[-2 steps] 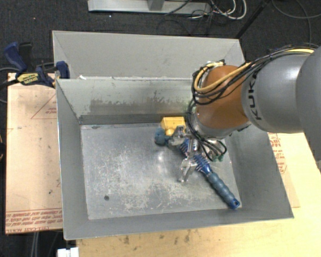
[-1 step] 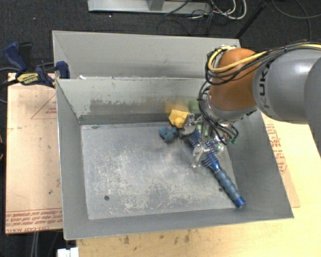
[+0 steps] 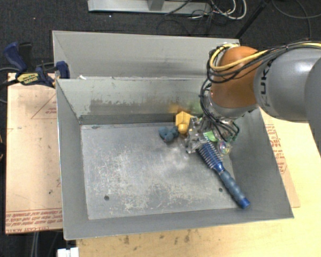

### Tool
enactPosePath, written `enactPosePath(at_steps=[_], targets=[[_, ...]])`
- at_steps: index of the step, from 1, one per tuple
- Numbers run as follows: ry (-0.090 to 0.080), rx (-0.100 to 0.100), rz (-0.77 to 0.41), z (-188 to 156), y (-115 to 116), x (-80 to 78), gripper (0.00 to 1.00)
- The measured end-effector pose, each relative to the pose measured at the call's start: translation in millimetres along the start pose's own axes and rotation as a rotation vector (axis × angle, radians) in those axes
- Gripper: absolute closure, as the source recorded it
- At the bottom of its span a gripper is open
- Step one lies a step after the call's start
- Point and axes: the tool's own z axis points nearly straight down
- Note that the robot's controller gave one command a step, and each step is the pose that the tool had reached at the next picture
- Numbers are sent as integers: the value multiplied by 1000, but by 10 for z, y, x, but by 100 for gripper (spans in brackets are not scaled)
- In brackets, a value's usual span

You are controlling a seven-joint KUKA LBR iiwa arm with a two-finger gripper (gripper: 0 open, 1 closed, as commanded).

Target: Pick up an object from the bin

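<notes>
My gripper (image 3: 193, 140) is low in the bin's back right part, under the orange wrist cover. Its tip is right beside the bristle head of a blue brush (image 3: 223, 175), whose handle runs down to the right toward the bin's front wall. A small yellow block (image 3: 182, 121) lies just behind and left of the gripper, near the back wall. A blue-grey lump (image 3: 167, 134) sits on the floor a little to the gripper's left. Something green (image 3: 210, 136) peeks out under the wrist, mostly hidden.
The arm reaches in over the bin's right wall and hides the back right corner. The things lie clustered there, and bare scuffed metal floor spreads over the left and front of the bin.
</notes>
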Motion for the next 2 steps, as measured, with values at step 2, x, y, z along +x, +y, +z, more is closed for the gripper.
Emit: enactPosePath(at_steps=[2], targets=[[-1, -1, -27, 35, -601, 52, 0]])
